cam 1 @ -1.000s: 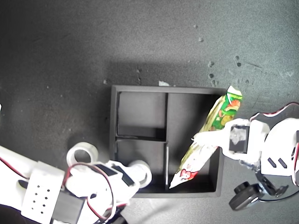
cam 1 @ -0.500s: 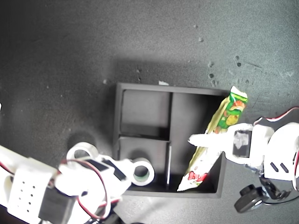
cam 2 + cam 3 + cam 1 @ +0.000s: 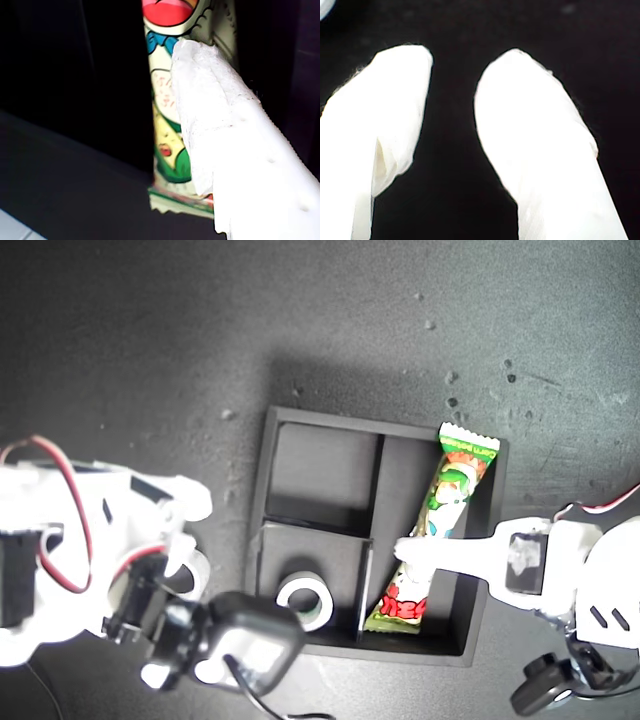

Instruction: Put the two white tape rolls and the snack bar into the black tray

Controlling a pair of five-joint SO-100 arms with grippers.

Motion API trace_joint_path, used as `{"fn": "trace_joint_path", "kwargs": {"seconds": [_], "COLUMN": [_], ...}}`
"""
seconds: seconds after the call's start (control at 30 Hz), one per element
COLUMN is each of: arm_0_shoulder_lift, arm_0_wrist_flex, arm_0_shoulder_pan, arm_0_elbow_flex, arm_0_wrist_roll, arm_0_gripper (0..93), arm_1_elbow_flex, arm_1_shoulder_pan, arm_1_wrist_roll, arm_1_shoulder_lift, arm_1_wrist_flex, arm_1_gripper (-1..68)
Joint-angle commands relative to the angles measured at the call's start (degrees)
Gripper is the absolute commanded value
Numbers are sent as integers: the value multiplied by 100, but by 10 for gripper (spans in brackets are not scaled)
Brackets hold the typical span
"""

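The dark grey matte tabletop (image 3: 150,360) takes up most of the exterior view, with open room all round. The square matte black tray (image 3: 262,490) sits in the middle of it.

The long green-and-white snack bar (image 3: 445,490) is in the tray's long compartment, on the exterior view's right. Its long axis runs nearly along that compartment, slightly slanted. The upper crimped end seems to ride on the far wall's rim, so it may not lie quite flat. My first gripper (image 3: 412,552) reaches in from the exterior view's right and crosses the bar at right angles, one white finger (image 3: 215,125) lying over the wrapper. Only that finger shows, so I cannot tell whether the jaws clamp the bar or merely rest on it.

One white tape roll with a greenish inner rim (image 3: 305,600) lies flat in the nearer small compartment, apart from both grippers.

A second white ring (image 3: 190,570), seemingly the other tape roll, is on the table just outside the tray wall at the exterior view's left, half hidden under the arm there. That arm is clearly the nearer one. My second gripper (image 3: 452,100) has its fingers parted to a moderate gap with nothing between them.

The farther small compartment (image 3: 320,470) has nothing in it. I'd judge the ring has to be lifted over the low wall and carried into it.
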Motion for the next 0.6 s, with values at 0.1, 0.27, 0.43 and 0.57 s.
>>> {"fn": "trace_joint_path", "kwargs": {"seconds": [0.1,0.27,0.43,0.57], "arm_0_shoulder_lift": [1521,1934,976,624], "arm_0_wrist_flex": [-1503,-3199,-3524,-3533], "arm_0_shoulder_pan": [642,1310,1696,1846], "arm_0_elbow_flex": [2250,3718,3349,3287], "arm_0_wrist_roll": [-1055,-1907,-2276,-2452], "arm_0_gripper": [63,62,70,95], "arm_1_elbow_flex": [-2470,-4140,-5115,-5282], "arm_1_shoulder_pan": [211,404,26,-299], "arm_1_wrist_roll": [272,2364,3410,3700], "arm_1_shoulder_lift": [97,123,123,123], "arm_1_wrist_flex": [1837,3656,4570,4887], "arm_1_gripper": [238,210,131,59]}}
